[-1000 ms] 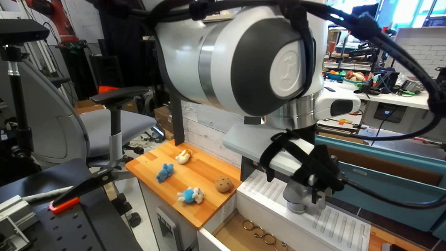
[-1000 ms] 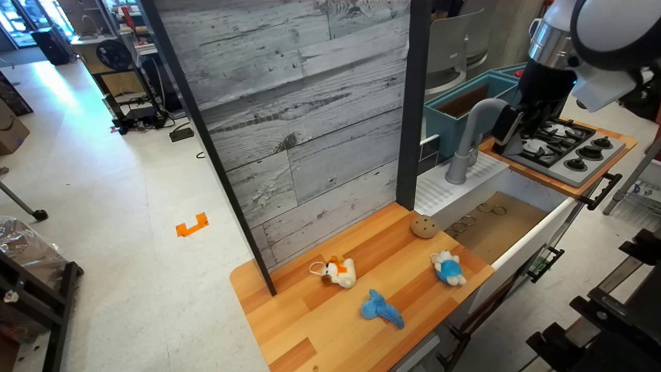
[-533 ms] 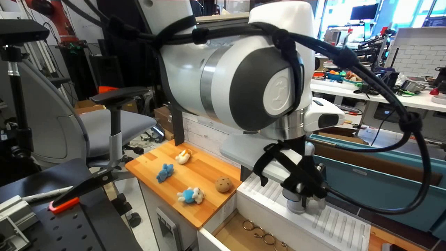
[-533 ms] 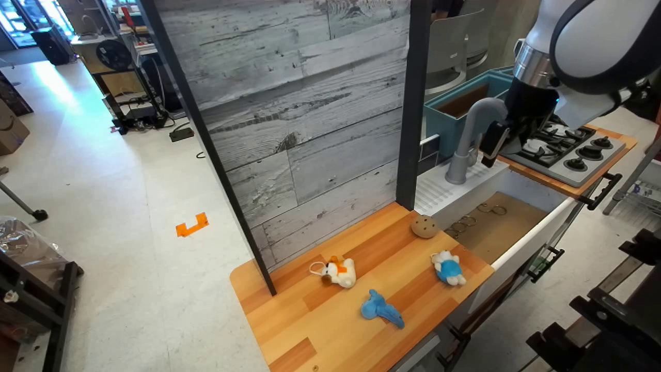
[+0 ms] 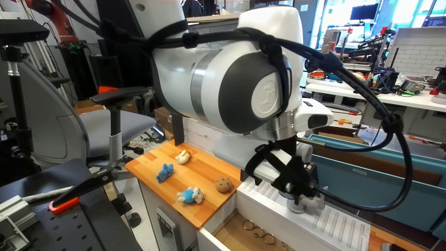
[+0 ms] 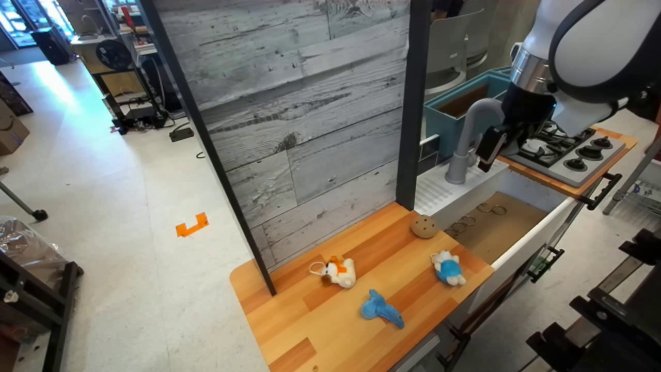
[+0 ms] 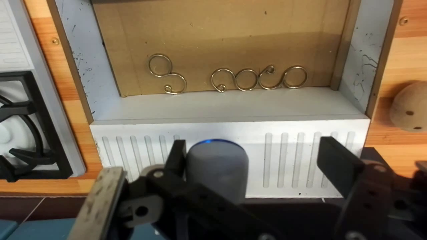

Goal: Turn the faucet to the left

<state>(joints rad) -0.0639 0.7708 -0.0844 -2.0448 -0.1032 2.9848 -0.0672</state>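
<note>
The grey faucet (image 6: 463, 137) rises from its ribbed base on the white grooved ledge beside the sink. In an exterior view its base (image 5: 296, 206) shows below my gripper, and much of its neck is hidden by the arm. In the wrist view the end of the grey tube (image 7: 218, 166) stands between my fingers. My gripper (image 7: 255, 151) is open around it. The left finger in that view is right beside the tube, perhaps touching; the right finger is well apart. In an exterior view my gripper (image 6: 490, 150) is at the neck's outlet end, hiding it.
The sink basin (image 7: 227, 20) holds several metal hooks (image 7: 247, 80). A stove (image 6: 583, 155) adjoins one side; a wooden counter (image 6: 320, 325) with soft toys (image 6: 382, 310) and a brown ball (image 6: 424, 226) the other. Teal bins (image 5: 369, 188) stand behind the ledge.
My gripper has moved down and to the left in both exterior views, closer to the faucet's neck. Whether the faucet has turned is hard to tell.
</note>
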